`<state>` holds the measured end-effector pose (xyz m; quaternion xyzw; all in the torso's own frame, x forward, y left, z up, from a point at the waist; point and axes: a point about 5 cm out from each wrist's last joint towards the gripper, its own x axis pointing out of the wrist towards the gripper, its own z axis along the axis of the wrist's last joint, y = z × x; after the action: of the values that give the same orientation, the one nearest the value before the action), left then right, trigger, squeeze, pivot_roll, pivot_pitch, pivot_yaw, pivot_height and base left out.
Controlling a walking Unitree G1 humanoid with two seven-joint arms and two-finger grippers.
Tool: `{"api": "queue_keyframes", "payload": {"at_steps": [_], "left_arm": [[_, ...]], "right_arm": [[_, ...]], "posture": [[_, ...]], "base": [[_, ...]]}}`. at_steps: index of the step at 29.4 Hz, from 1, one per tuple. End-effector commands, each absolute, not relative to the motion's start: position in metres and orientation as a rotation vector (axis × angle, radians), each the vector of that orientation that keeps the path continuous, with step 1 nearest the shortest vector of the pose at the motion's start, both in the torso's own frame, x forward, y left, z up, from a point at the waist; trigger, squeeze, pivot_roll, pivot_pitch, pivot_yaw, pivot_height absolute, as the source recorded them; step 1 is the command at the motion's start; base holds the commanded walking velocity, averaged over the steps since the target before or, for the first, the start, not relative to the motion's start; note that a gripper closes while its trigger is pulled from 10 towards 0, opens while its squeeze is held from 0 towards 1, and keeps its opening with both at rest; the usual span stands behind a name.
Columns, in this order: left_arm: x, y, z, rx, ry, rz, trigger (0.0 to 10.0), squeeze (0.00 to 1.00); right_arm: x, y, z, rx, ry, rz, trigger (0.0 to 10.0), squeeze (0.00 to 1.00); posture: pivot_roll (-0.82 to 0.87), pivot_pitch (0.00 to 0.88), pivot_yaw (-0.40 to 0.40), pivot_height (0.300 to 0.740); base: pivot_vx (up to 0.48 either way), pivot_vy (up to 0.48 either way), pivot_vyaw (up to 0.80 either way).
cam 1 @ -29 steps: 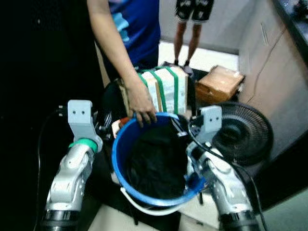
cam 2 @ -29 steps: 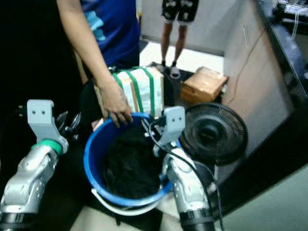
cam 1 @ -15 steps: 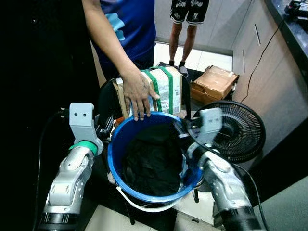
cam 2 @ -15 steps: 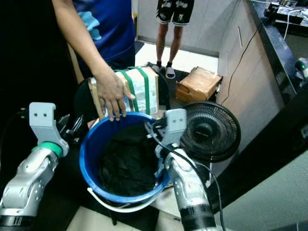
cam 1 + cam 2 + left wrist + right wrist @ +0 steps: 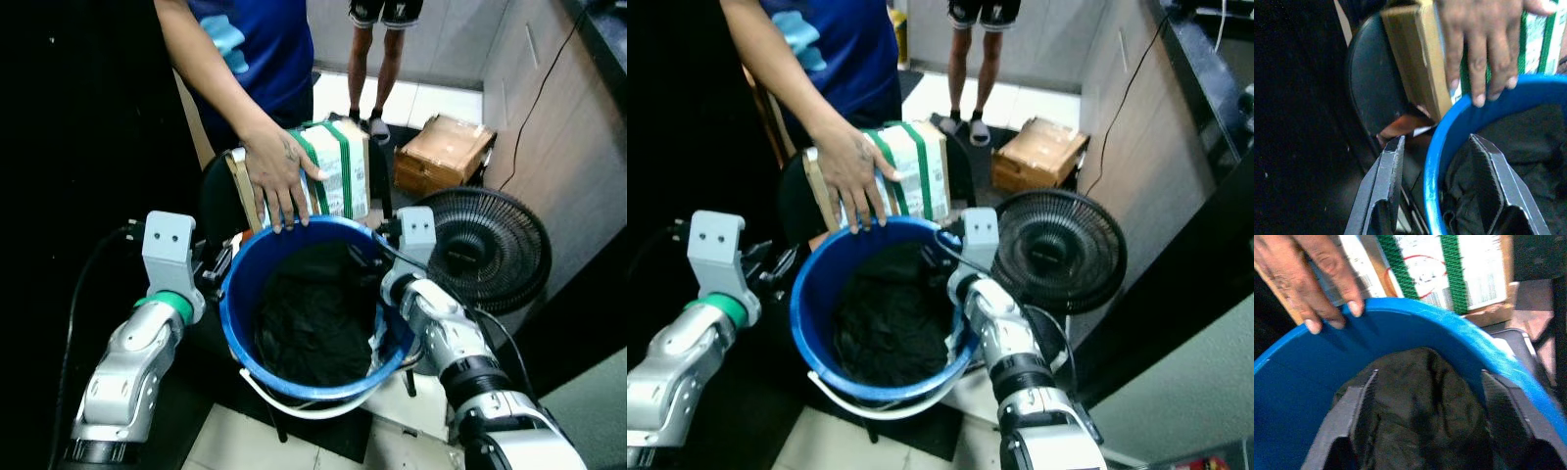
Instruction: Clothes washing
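A blue bucket [image 5: 233, 311] with a white handle [image 5: 294, 408] holds dark clothes [image 5: 309, 328]. My left gripper [image 5: 1436, 141] is open just outside the bucket's left rim, both fingers [image 5: 1388, 181] outside. My right gripper [image 5: 1431, 376] is open inside the bucket at its right side, just above the clothes [image 5: 1420, 406]. A person's hand [image 5: 277, 176] rests with its fingertips on the far rim.
Behind the bucket a box with green straps [image 5: 338, 171] leans on a black chair [image 5: 1371, 88]. A black floor fan [image 5: 485, 259] stands to the right, with a cardboard box [image 5: 446, 152] beyond it. A second person [image 5: 377, 59] stands at the back. Cabinets line the right.
The camera has shifted. The person's hand has slid from gripping the far rim to lying on the strapped box, fingertips on the rim. My grippers stay at the bucket.
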<state>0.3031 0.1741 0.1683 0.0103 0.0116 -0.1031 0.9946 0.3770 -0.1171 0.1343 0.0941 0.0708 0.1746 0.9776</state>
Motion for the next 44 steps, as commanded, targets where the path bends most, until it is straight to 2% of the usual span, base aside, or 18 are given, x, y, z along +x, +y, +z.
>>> {"api": "queue_keyframes", "payload": {"at_steps": [1,11,14,15,16,17,18,19,20,25,27,29,33,36,39,44], "left_arm": [[0.298,0.179,0.165,0.035,0.055,-0.21,10.0,0.0],[0.291,0.188,0.167,0.036,0.089,-0.24,10.0,0.0],[0.291,0.188,0.167,0.034,0.094,-0.249,10.0,0.0],[0.29,0.187,0.167,0.031,0.102,-0.26,10.0,0.0],[0.29,0.186,0.167,0.031,0.106,-0.269,10.0,0.0],[0.29,0.186,0.167,0.031,0.106,-0.269,10.0,0.0],[0.29,0.185,0.167,0.031,0.108,-0.277,10.0,0.0],[0.29,0.185,0.167,0.031,0.108,-0.277,10.0,0.0],[0.29,0.184,0.168,0.035,0.105,-0.281,10.0,0.0],[0.288,0.185,0.165,0.068,0.104,-0.278,10.0,0.0],[0.284,0.187,0.162,0.085,0.108,-0.269,10.0,0.0],[0.283,0.187,0.162,0.083,0.107,-0.261,10.0,0.0],[0.281,0.185,0.163,0.071,0.092,-0.236,10.0,0.0],[0.28,0.185,0.163,0.068,0.087,-0.229,10.0,0.0],[0.277,0.184,0.163,0.058,0.074,-0.204,10.0,0.0],[0.272,0.183,0.162,0.054,0.071,-0.195,10.0,0.0]], "right_arm": [[0.378,-0.112,0.133,0.199,0.16,0.367,10.0,1.0],[0.38,-0.09,0.139,0.3,0.158,0.439,10.0,1.0],[0.379,-0.089,0.131,0.269,0.195,0.439,10.0,1.0],[0.378,-0.089,0.124,0.226,0.226,0.437,10.0,0.73],[0.377,-0.09,0.12,0.185,0.243,0.429,10.0,0.51],[0.377,-0.09,0.12,0.185,0.243,0.429,10.0,0.51],[0.377,-0.094,0.117,0.152,0.242,0.402,10.0,0.08],[0.377,-0.094,0.117,0.152,0.242,0.402,10.0,0.08],[0.378,-0.099,0.119,0.147,0.206,0.371,10.0,0.0],[0.378,-0.107,0.125,0.1,0.106,0.36,10.0,0.0],[0.37,-0.1,0.125,-0.021,0.014,0.453,10.0,0.0],[0.366,-0.096,0.122,-0.057,-0.005,0.492,10.0,0.0],[0.359,-0.093,0.111,-0.104,0.013,0.537,10.0,0.0],[0.358,-0.093,0.108,-0.11,0.018,0.54,10.0,0.0],[0.359,-0.089,0.108,-0.129,0.03,0.571,10.0,0.0],[0.359,-0.083,0.108,-0.157,0.044,0.607,10.0,0.0]], "posture": [[0.1,0.164,0.109,0.74],[0.12,0.208,0.131,0.74],[0.12,0.208,0.131,0.74],[0.11,0.208,0.136,0.74],[0.11,0.208,0.136,0.74],[0.11,0.208,0.136,0.74],[0.12,0.199,0.13,0.74],[0.12,0.199,0.13,0.74],[0.12,0.194,0.123,0.74],[0.12,0.181,0.105,0.74],[0.12,0.169,0.078,0.74],[0.12,0.167,0.069,0.74],[0.12,0.164,0.013,0.74],[0.12,0.164,0.013,0.74],[0.12,0.174,-0.044,0.74],[0.13,0.191,-0.07,0.74]], "base": [[0.0,0.0,0.0],[0.0,0.0,0.0],[0.0,0.0,0.0],[0.0,0.0,0.0],[0.0,0.0,0.0],[0.0,0.0,0.0],[0.0,0.0,0.0],[0.0,0.0,0.0],[0.0,0.0,0.0],[0.0,0.0,0.0],[0.0,0.0,0.0],[0.0,0.0,0.0],[0.0,0.0,0.0],[0.0,0.0,0.0],[0.0,0.0,0.0],[0.0,0.0,0.0]]}}
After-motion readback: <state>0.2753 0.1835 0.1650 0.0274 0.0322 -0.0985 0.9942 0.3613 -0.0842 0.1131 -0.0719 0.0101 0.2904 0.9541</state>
